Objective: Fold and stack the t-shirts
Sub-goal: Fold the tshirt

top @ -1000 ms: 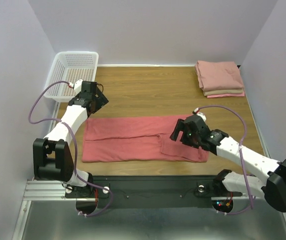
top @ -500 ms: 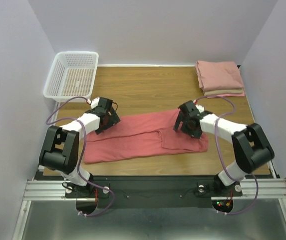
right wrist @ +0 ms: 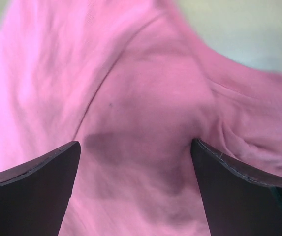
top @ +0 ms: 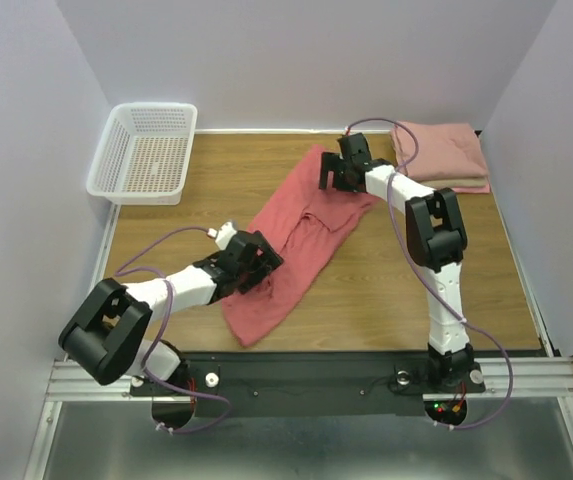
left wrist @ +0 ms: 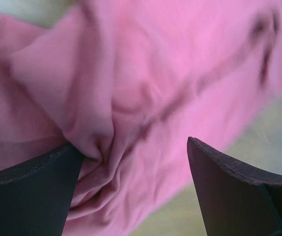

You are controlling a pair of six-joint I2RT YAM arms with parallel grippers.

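The coral-red t-shirt [top: 296, 235] lies rumpled in a diagonal band from the near left toward the far middle of the table. My left gripper [top: 256, 262] is over its near part, jaws wide apart. In the left wrist view [left wrist: 131, 187] bunched cloth [left wrist: 145, 88] lies between the fingers, against the left one. My right gripper [top: 338, 178] is at the shirt's far end. In the right wrist view [right wrist: 136, 187] its jaws are wide apart over cloth [right wrist: 141, 123]. A stack of folded salmon-pink and beige t-shirts [top: 440, 155] sits at the far right.
A white lattice basket [top: 146, 150] stands at the far left corner. The wooden table [top: 416, 300] is bare at the near right. Grey walls close in on three sides.
The shirt lay flat across the near table; now it is pulled into a rumpled diagonal. The right gripper moved to the far middle. The left gripper moved right, onto the shirt's near part.
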